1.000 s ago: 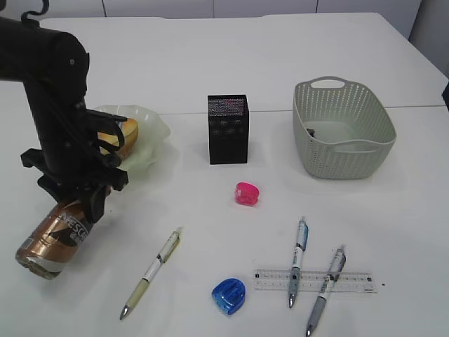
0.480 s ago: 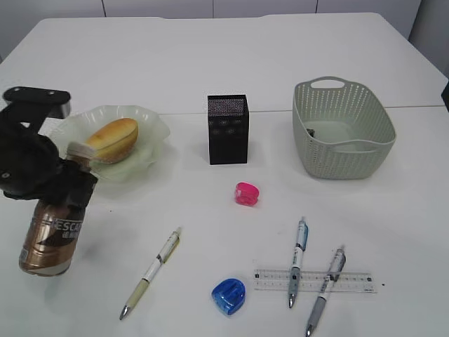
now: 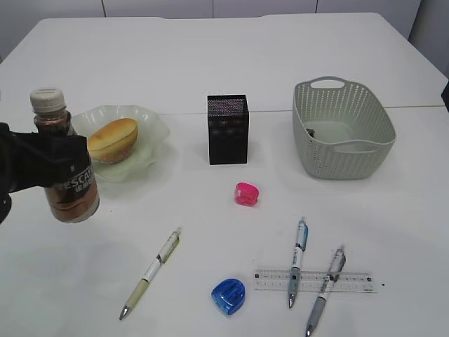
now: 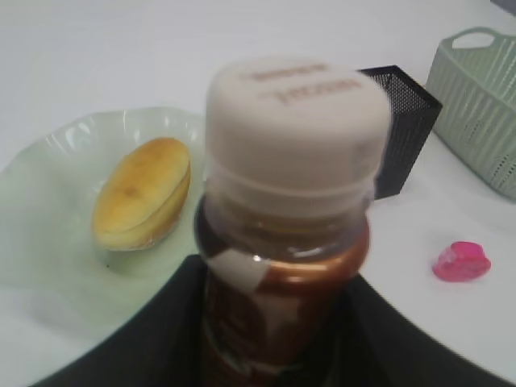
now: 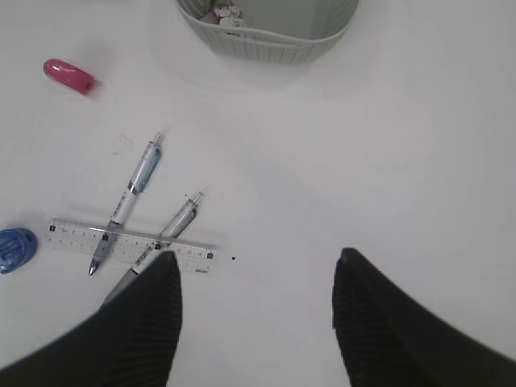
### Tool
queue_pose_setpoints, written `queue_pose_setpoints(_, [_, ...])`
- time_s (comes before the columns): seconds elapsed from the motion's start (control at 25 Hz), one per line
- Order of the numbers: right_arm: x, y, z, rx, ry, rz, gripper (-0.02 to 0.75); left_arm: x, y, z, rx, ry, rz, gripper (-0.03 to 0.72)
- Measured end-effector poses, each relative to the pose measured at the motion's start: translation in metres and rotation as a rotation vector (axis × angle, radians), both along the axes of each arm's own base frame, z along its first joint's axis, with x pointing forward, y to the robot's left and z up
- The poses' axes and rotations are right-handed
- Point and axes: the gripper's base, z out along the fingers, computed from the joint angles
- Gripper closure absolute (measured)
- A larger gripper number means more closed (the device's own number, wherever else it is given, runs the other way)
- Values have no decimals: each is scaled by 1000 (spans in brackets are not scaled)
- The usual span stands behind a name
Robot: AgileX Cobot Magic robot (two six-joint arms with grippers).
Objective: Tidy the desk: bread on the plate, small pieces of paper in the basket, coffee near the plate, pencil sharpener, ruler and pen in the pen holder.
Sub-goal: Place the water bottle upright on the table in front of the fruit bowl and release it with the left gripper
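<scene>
I have the left hand (image 3: pixel 42 168) clamped on the body of the coffee bottle (image 3: pixel 66 168), upright and apparently clear of the white tabletop (image 3: pixel 210 63), since it belongs near the plate (image 3: pixel 151 133) just behind it. My right hand (image 5: pixel 256 310) hangs spread wide and empty over the pens (image 5: pixel 133 189) crossing the flat clear ruler (image 5: pixel 129 243). Farther back, the glossy bread (image 3: pixel 112 139) sits in the wavy glass plate, with the black mesh pen holder (image 3: pixel 228 130) and perforated plastic basket (image 3: pixel 344 126) beyond.
</scene>
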Motion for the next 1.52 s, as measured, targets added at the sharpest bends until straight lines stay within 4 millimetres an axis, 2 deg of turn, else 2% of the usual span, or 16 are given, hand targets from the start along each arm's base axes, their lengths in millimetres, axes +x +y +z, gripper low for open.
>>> queue_pose_setpoints(0.24, [0,0,0,0,0,0,269,3,2,-27,-38,-2,51,384])
queue_pose_setpoints(0.56, [0,0,0,-1,0,2,269,21,-2,-47,-87,-162,65,384])
queue_pose_setpoints(1.04, [0,0,0,-4,0,4,269,29,0,-93,-63,-92,129,386])
queue_pose_setpoints(1.16, [0,0,0,-5,-1,6,269,29,2,-99,-57,-76,152,386])
queue_pose_setpoints(1.52, [0,0,0,-5,-1,6,269,30,2,-99,-58,-82,154,386])
